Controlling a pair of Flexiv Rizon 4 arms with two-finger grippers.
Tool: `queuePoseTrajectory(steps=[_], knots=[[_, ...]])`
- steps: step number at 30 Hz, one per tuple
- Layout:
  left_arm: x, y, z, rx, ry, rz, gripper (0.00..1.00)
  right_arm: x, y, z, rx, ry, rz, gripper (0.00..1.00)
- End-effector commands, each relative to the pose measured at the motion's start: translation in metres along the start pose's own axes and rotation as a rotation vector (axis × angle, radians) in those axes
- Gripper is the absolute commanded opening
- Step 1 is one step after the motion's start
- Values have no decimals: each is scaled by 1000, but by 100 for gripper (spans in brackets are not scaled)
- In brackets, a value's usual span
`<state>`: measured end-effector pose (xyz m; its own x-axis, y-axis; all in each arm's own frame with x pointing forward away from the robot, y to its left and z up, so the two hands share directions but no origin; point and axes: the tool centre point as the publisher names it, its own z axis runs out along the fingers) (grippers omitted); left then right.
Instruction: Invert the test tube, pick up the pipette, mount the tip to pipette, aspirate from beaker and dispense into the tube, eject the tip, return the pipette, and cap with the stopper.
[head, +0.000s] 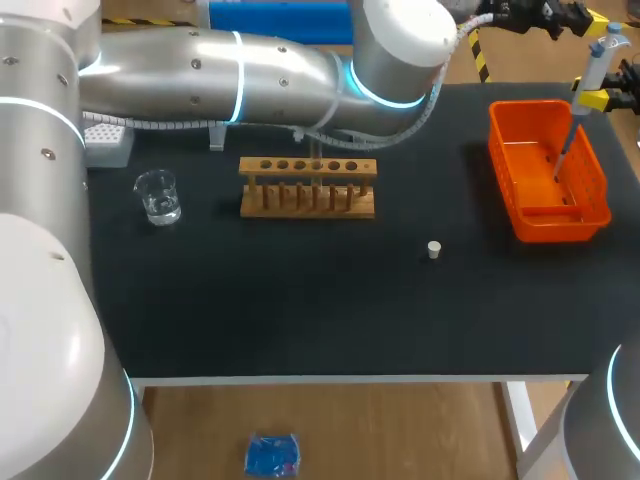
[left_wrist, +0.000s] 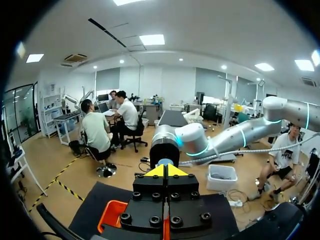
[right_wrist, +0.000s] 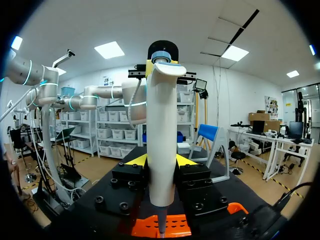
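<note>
Black matting is covering the table (head: 300, 310), and my left arm (head: 200, 70) is stretching across its far side from the left. Under that arm, near the far left corner, a pale tip box (head: 108, 140) is sitting. Just in front of it a clear beaker (head: 157, 195) is standing upright with a little clear liquid in the bottom. Further right, the wooden rack (head: 308, 187) is standing with its row of holes facing up; I cannot tell whether a tube is sitting in it. The small pale stopper (head: 434, 250) is lying alone on the mat, nearer the front edge, between the rack and the orange basket (head: 548, 200). In the left wrist view my left claw (left_wrist: 166, 171) is pressing its 2 yellow tips together with nothing between them, and the basket's orange rim (left_wrist: 111, 212) is showing below it. At the far right, my right claw (right_wrist: 161, 165) is gripping the pipette (right_wrist: 161, 125) by its white body, 1 finger on each side. The pipette is hanging upright above the basket (right_wrist: 162, 227), blue cap up and thin end pointing down into it without touching the mat.
</note>
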<state>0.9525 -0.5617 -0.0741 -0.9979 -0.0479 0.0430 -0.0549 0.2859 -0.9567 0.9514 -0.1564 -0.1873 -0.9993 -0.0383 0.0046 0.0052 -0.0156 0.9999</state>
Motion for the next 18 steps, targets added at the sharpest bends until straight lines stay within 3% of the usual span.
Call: queuePoseTrajectory(steps=[1, 18], knots=[[6, 5, -1, 27, -17, -2, 0, -2, 0, -2, 0, 6, 0, 0], [0, 12, 3, 39, -3, 2, 0, -2, 0, -2, 0, 6, 0, 0]])
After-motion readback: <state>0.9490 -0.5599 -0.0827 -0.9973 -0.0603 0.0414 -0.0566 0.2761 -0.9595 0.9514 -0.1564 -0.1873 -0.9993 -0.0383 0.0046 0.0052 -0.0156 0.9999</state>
